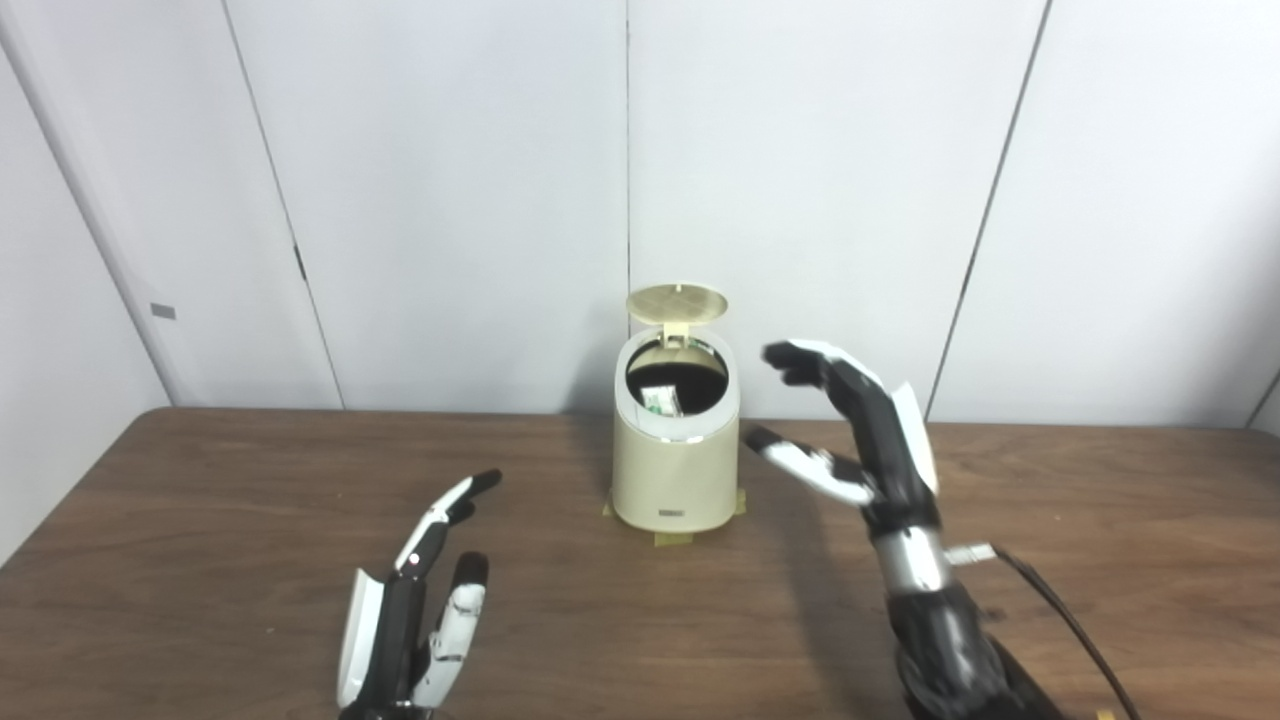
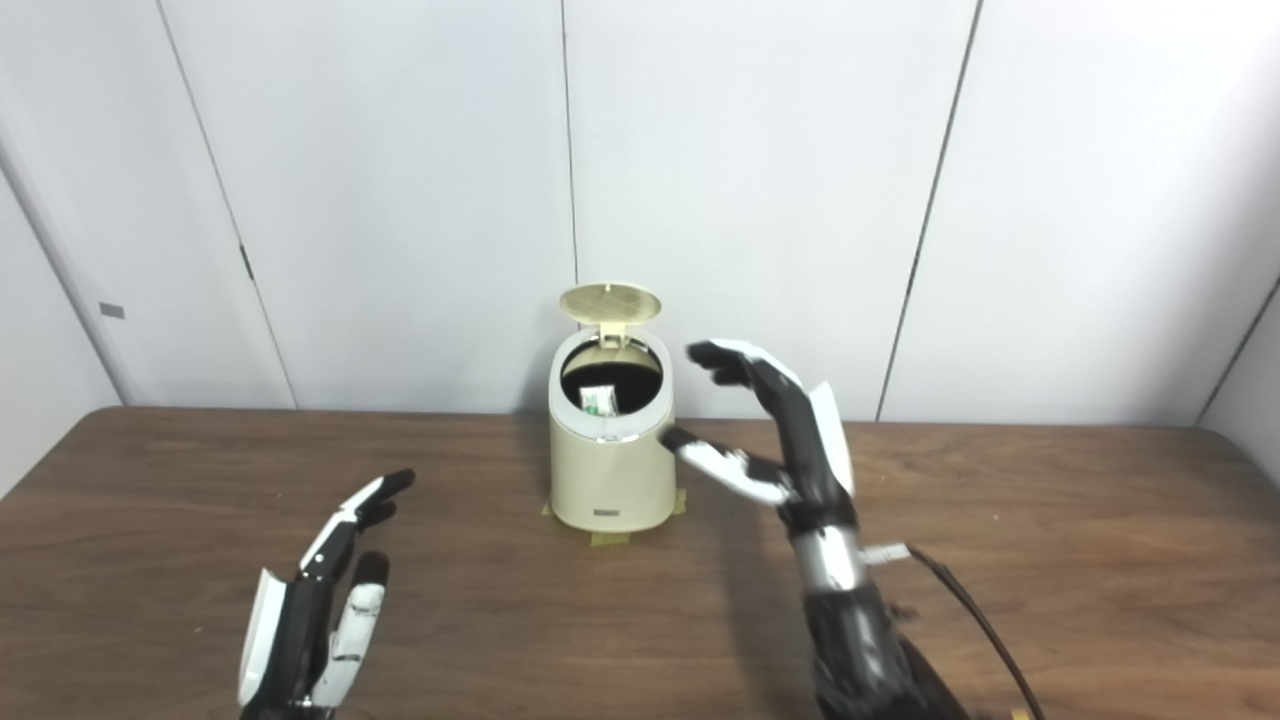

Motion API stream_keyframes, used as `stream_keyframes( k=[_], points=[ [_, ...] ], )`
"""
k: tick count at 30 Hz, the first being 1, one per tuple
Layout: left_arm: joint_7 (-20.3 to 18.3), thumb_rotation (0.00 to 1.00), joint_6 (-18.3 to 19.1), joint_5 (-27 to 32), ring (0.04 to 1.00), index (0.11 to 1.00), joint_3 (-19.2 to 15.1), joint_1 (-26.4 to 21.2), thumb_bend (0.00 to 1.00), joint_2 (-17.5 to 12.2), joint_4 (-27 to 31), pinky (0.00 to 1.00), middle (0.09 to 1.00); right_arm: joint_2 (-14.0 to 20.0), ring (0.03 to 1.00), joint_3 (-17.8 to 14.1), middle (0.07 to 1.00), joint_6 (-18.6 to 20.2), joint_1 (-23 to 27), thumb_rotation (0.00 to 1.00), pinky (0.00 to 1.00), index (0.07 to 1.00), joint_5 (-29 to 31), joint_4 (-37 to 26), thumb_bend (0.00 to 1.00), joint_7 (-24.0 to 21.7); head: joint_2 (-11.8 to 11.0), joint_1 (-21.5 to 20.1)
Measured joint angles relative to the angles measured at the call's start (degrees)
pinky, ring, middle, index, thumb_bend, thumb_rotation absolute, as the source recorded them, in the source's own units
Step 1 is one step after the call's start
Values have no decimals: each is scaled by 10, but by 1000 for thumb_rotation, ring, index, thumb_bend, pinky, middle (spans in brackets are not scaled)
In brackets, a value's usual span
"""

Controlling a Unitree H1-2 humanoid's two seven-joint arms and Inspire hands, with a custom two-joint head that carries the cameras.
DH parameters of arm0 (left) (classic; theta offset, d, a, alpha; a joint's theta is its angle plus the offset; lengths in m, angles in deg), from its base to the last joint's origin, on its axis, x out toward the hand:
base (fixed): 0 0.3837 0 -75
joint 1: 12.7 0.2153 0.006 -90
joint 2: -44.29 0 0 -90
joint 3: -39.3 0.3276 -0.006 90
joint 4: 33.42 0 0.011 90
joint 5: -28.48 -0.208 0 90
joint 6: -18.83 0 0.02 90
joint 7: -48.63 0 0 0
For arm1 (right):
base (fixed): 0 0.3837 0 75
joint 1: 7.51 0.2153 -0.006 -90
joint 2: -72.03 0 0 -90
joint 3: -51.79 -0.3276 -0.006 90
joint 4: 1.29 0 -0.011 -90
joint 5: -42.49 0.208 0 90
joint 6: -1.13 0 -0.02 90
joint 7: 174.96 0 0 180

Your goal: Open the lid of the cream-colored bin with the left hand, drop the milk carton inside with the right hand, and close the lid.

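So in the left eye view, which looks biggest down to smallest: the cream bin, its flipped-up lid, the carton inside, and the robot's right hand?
1. Cream bin.
2. Right hand: nearly as tall as the bin, but nearer the camera, so that ranking is unsure.
3. Lid, standing open.
4. Milk carton: smallest, only partly visible inside the bin.

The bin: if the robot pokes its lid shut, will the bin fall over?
Probably not. The cream bin looks taller than it is wide, but tape tabs seem to anchor it to the table. The raised lid looks thin and hinged, so it should swing down lightly.
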Motion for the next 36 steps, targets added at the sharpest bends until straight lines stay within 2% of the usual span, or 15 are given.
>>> stream_keyframes(
  k=[4,6,10,16,18,20,23,31,36],
  points=[
    [4,936,0,5,876,833,3,-2,361,-1,-2,826,852,-17,826,-38,834,2,-48,718,761,830,-12,-35,495,-36,-3,-7],
    [4,948,0,5,876,833,3,-2,365,-1,-2,826,852,-22,821,-48,836,6,-64,748,749,833,-31,-51,457,-52,-3,-8],
    [4,944,0,5,876,829,1,-2,360,0,-2,827,850,-26,848,-71,860,23,-93,757,796,857,-50,-66,454,-83,0,-9],
    [4,944,-1,5,877,833,0,-3,364,0,-4,823,855,-23,889,-96,891,20,-147,752,864,897,-50,-90,446,-126,-1,-10],
    [4,945,-1,4,878,834,-1,-3,363,1,-4,826,856,-23,898,-103,901,16,-153,772,857,907,-49,-95,448,-136,-1,-9],
    [4,944,-1,4,880,836,-2,-4,359,1,-4,830,859,-23,921,-109,922,13,-158,830,895,928,-47,-99,451,-147,0,-12],
    [1,950,-1,6,888,843,-4,-4,360,1,-5,840,864,-23,957,-114,953,13,-169,980,949,953,-33,-111,331,-167,0,-13],
    [-6,982,-1,19,907,866,-7,-4,343,1,-7,862,889,-30,932,-133,933,14,-178,1000,901,917,-20,-118,214,-196,2,-18],
    [-18,985,-1,24,909,862,-13,-8,396,1,-6,869,885,-33,918,-145,906,18,-186,998,909,890,-19,-126,194,-200,2,-20]
  ],
)
